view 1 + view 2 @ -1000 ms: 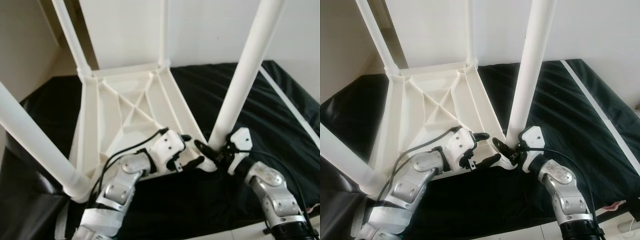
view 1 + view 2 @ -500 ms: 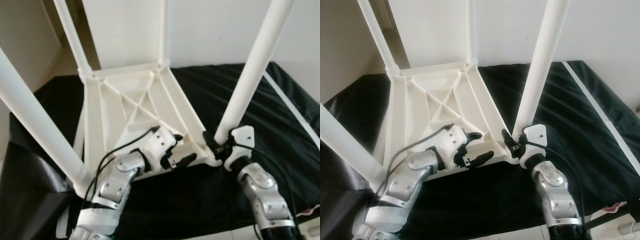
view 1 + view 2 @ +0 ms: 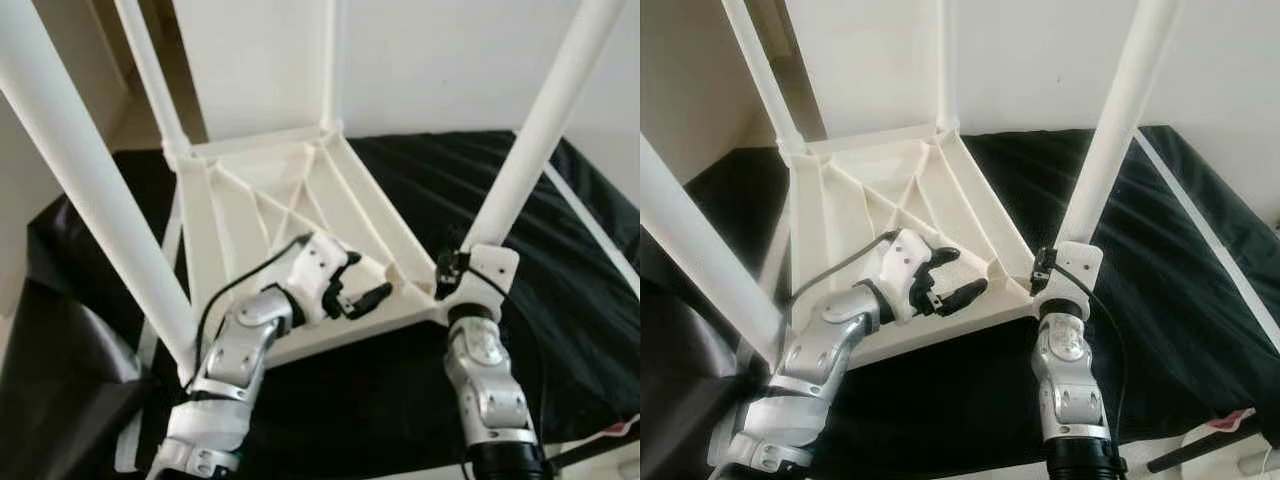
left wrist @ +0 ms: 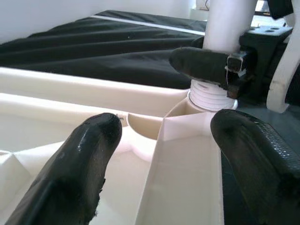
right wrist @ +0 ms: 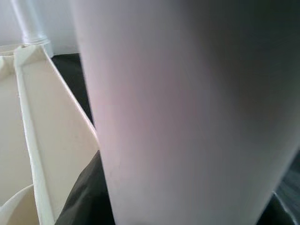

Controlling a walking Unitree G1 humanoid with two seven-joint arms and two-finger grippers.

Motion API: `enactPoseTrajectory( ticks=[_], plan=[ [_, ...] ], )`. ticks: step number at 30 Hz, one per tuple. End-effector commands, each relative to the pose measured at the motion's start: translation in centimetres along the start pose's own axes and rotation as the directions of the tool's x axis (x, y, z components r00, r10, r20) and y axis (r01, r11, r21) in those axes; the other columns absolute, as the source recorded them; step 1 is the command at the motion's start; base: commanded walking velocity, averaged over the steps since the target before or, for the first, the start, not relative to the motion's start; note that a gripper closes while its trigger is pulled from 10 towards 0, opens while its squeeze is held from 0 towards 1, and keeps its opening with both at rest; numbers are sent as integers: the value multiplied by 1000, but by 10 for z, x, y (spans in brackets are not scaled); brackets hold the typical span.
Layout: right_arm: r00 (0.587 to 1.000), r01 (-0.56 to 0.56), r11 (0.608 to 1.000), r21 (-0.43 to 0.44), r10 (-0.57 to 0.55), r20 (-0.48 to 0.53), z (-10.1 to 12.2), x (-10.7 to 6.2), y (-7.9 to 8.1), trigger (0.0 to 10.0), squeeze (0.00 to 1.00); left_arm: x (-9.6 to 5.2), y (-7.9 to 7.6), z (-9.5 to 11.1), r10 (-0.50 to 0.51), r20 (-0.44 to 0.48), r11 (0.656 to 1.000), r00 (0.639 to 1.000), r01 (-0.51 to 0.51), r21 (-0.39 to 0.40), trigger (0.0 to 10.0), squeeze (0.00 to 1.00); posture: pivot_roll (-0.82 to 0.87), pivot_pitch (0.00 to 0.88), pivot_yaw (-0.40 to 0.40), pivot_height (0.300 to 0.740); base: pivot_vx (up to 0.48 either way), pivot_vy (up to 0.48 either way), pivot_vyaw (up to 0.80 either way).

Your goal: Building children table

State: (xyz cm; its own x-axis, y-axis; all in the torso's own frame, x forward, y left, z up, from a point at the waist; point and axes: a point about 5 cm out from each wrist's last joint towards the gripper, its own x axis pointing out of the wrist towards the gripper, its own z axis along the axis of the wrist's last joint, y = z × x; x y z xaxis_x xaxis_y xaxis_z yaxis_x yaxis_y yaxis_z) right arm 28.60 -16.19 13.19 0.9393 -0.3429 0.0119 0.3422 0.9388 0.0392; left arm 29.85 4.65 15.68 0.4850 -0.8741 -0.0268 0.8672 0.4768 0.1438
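Upturned white table (image 3: 270, 215) tilted on black cloth (image 3: 560, 270), legs up. Left gripper (image 3: 362, 288) spread apart over the near rim, inside the frame. Right gripper (image 3: 447, 272) clamped on the near-right leg (image 3: 530, 130) at its base.

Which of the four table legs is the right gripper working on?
The near-right leg, at the corner closest to the robot's right arm. The right gripper sits at its base, by the upturned tabletop; the other three legs stand apart from it.
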Motion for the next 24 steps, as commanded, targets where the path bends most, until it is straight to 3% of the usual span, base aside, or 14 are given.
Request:
enactPoseTrajectory(
  ticks=[1,10,11,12,13,17,24],
  plan=[
    [989,95,995,-35,-99,-111,-24,-4,-15,10000,0,-2,17,0,293,-3,956,956,-293,11,10000,0,-42,0,8,740,0,0,0],
    [988,139,990,-34,-141,-68,-17,-4,-27,10000,0,-2,14,0,277,-5,961,961,-277,15,10000,0,-52,0,9,740,0,0,0],
    [991,123,992,-9,-124,-48,-13,-4,-28,10000,855,-2,12,-1,268,-10,963,964,-267,16,10000,0,-53,0,7,740,0,0,0],
    [991,123,992,-9,-124,-48,-13,-4,-28,10000,855,-2,12,-1,268,-10,963,964,-267,16,10000,0,-53,0,7,740,0,0,0],
    [993,114,993,8,-114,-30,-10,-4,-29,10000,1000,-2,11,-1,262,-12,965,965,-261,16,10000,0,-53,0,7,740,0,0,0],
    [995,100,995,18,-100,16,-4,-4,-29,10000,1000,-3,8,-4,214,-22,977,977,-214,-17,10000,0,-48,0,0,740,0,0,0],
    [998,51,998,39,-53,46,-2,-7,-35,10000,1000,-2,9,-4,234,-21,972,972,-235,-8,10000,0,-46,0,6,740,0,0,0]
  ],
)
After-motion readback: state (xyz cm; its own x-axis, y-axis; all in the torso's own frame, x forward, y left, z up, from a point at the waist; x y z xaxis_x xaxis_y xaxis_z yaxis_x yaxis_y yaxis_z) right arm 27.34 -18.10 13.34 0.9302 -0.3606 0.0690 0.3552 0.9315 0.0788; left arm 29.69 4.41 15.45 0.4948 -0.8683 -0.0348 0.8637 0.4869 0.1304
